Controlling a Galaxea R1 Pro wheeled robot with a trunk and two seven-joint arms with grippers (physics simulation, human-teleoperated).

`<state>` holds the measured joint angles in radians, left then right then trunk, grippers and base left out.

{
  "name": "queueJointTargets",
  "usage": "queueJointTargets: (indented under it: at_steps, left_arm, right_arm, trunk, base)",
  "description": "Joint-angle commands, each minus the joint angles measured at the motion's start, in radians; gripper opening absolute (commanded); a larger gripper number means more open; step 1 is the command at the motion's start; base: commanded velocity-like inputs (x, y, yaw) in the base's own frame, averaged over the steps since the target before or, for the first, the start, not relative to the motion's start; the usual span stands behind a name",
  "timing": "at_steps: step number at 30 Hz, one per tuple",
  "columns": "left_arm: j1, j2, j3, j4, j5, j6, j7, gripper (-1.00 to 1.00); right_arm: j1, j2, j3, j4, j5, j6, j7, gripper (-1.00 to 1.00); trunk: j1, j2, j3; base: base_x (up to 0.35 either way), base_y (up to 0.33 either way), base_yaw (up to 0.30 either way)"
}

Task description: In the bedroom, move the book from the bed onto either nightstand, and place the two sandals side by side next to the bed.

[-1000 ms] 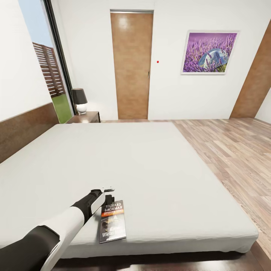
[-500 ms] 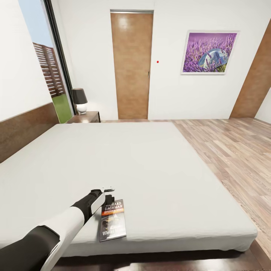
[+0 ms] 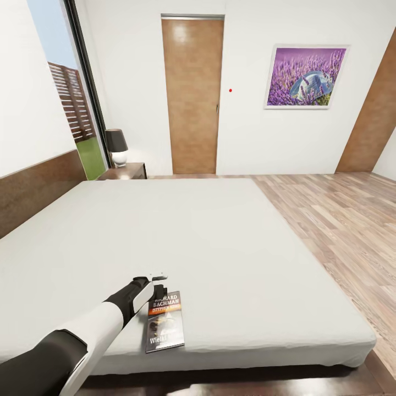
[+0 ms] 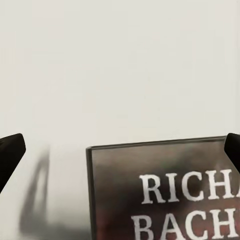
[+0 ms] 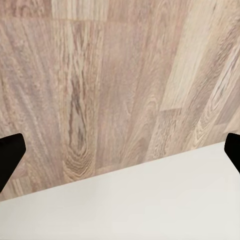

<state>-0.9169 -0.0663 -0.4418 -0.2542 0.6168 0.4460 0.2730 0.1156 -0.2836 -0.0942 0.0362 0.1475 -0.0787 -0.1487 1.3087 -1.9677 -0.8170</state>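
Book: dark orange-banded paperback (image 3: 164, 328) lies unmoved on off-white bed (image 3: 231, 242) | our left fingers (image 4: 11, 156) spread, straddling its top edge | nightstand, sandals pending

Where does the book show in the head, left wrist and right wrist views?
Head view: the book lies on the bed near its front edge, beside the left pincer.
Left wrist view: its cover with white lettering, between the fingertips.
Right wrist view: wood floor and a strip of mattress.
Shared landmark: the off-white mattress.
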Motion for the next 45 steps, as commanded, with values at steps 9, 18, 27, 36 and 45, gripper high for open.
queueJointTargets:
  at_steps: [9, 18, 27, 36, 45]
  left_arm:
    - [0.000, 0.000, -0.008, -0.002, 0.011, 0.003, 0.008, 1.00]
    - [0.000, 0.001, -0.008, -0.003, 0.011, 0.003, 0.008, 1.00]
    - [0.000, 0.001, -0.010, -0.007, 0.011, 0.003, 0.008, 1.00]
    - [0.000, 0.002, -0.011, -0.007, 0.011, 0.003, -0.003, 1.00]
    - [0.000, 0.003, -0.012, -0.007, 0.011, 0.003, -0.010, 1.00]
  right_arm:
    - [-0.001, 0.000, -0.009, 0.002, 0.010, -0.006, -0.003, 1.00]
    - [-0.001, 0.000, -0.009, 0.001, 0.010, -0.006, -0.003, 1.00]
    - [-0.001, 0.000, -0.009, 0.001, 0.010, -0.006, -0.003, 1.00]
    - [-0.001, 0.000, -0.009, 0.001, 0.010, -0.006, -0.003, 1.00]
    - [-0.001, 0.000, -0.009, 0.000, 0.010, -0.006, -0.003, 1.00]
  trunk:
    - [0.000, 0.000, -0.001]
    - [0.000, 0.000, -0.001]
    - [0.000, 0.000, -0.001]
    - [0.000, 0.000, -0.001]
    - [0.000, 0.000, -0.001]
  base:
    - [0.000, 0.000, 0.000]
    - [0.000, 0.000, 0.000]
    - [0.000, 0.000, 0.000]
    - [0.000, 0.000, 0.000]
    - [0.000, 0.000, 0.000]
